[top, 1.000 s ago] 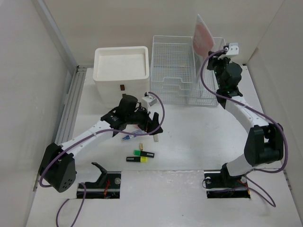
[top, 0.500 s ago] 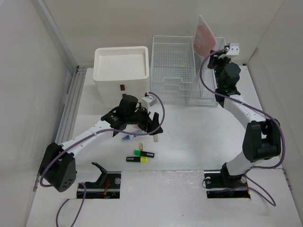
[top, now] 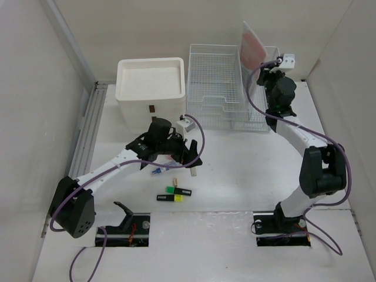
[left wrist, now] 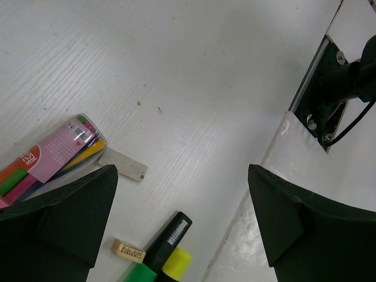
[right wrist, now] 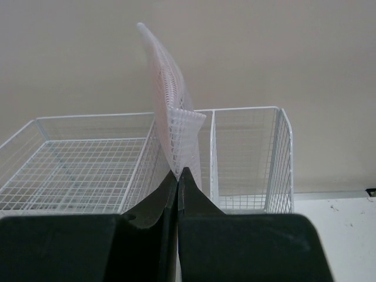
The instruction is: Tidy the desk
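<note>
My right gripper [top: 265,71] [right wrist: 178,171] is shut on the bottom corner of a thin pink mesh sheet with a spiral edge [top: 252,46] [right wrist: 170,100]. It holds the sheet upright over the divide between the wide wire basket [top: 214,88] and a narrow wire bin [right wrist: 247,158]. My left gripper [top: 189,157] [left wrist: 182,170] hangs open low over the white desk [top: 247,170], holding nothing. Below it lie a black-and-yellow highlighter [left wrist: 167,238] [top: 175,194], a green one [left wrist: 141,273], a small tan eraser [left wrist: 128,251], a pack of coloured pens [left wrist: 56,155] [top: 156,171] and a grey flat tab [left wrist: 122,164].
A white drawer box [top: 151,88] stands at the back left beside the wire basket. Beige walls close in both sides and the back. The arm bases sit in cut-outs [top: 123,230] at the near edge.
The right wrist has shifted slightly back and left with the pink sheet still pinched. The left arm and the items on the desk have not moved.
</note>
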